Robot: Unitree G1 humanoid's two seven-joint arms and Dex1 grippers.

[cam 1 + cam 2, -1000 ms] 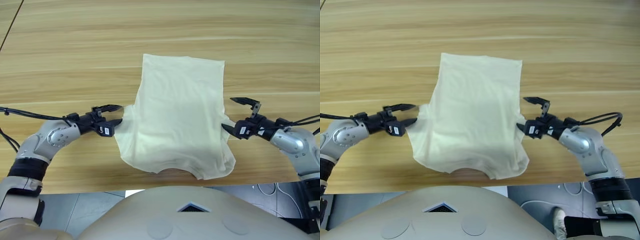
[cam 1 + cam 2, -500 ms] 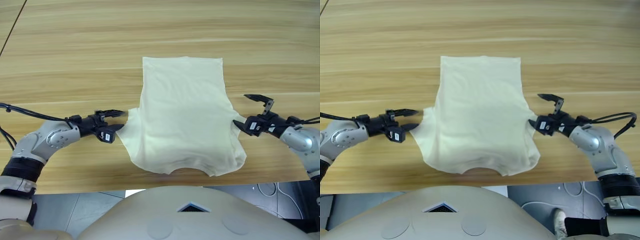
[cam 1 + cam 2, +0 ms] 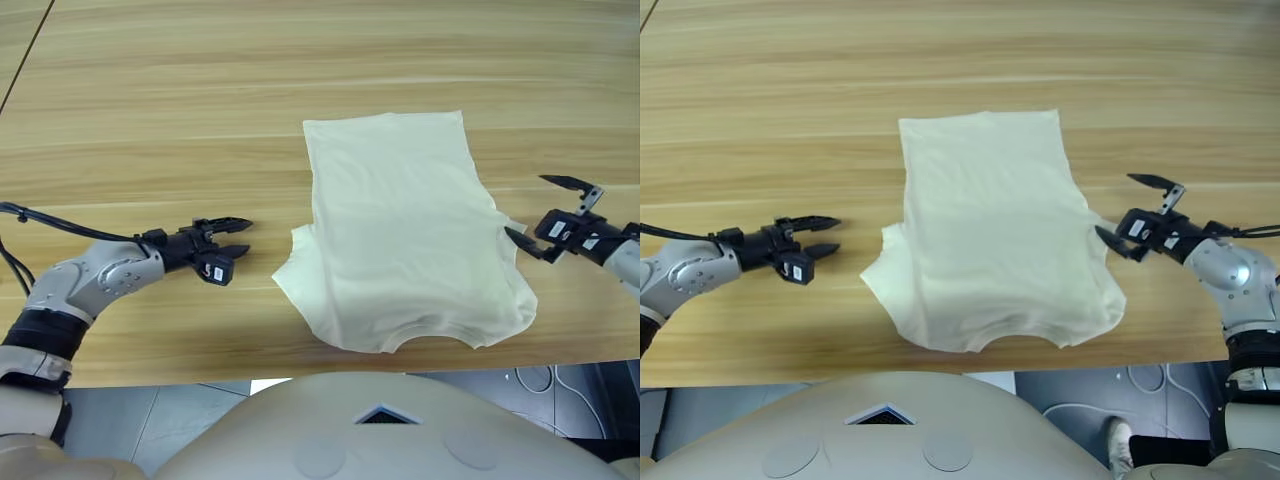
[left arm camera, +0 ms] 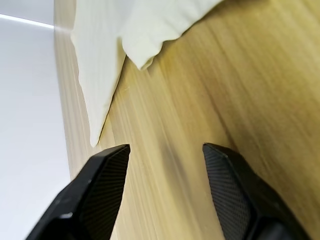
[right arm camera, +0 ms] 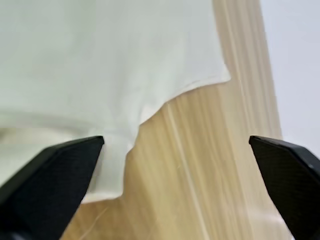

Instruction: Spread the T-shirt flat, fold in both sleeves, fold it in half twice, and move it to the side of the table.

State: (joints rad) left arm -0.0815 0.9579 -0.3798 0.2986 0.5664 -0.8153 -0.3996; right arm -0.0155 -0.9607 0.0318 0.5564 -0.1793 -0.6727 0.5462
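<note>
While the left jaws stand spread and empty, low over the bare wood of the worktop (image 3: 150,100), they point across at the cream T-shirt (image 3: 400,230), with a clear gap between their tips and its left sleeve (image 3: 293,250). The right jaws are also spread wide and grip nothing. They sit just beside the opposite side of the garment, by the right sleeve (image 3: 508,228), and whether the lower tip touches the cloth cannot be told. The T-shirt lies mostly flat, right of the middle and close to the worktop's front edge. Its long axis runs away from the robot, leaning slightly left at the far end, with the hem (image 3: 385,120) far and the neckline (image 3: 415,345) near. Both sleeves look bunched in rather than laid out. Spreading therefore seems unfinished. The right jaws are the nearer pair, while the left jaws would need to travel inward along the worktop to reach their sleeve
</note>
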